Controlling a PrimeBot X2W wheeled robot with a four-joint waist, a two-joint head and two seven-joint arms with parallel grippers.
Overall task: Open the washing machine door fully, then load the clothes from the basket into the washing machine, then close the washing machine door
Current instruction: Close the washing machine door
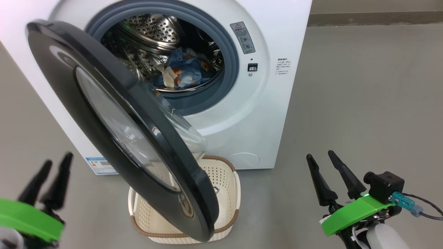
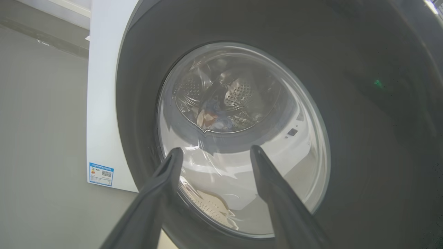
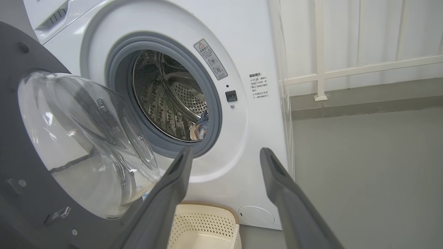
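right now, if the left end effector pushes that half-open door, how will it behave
The washing machine door looks rigid, so it should swing as one piece rather than flex. Its thick glass bowl suggests some weight, likely needing a steady push. The glossy black ring may let the left end effector slip.

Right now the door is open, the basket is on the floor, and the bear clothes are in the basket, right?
Not quite. The clothes are not in the basket; they lie inside the drum, as the head view shows. The door is open and the basket is on the floor.
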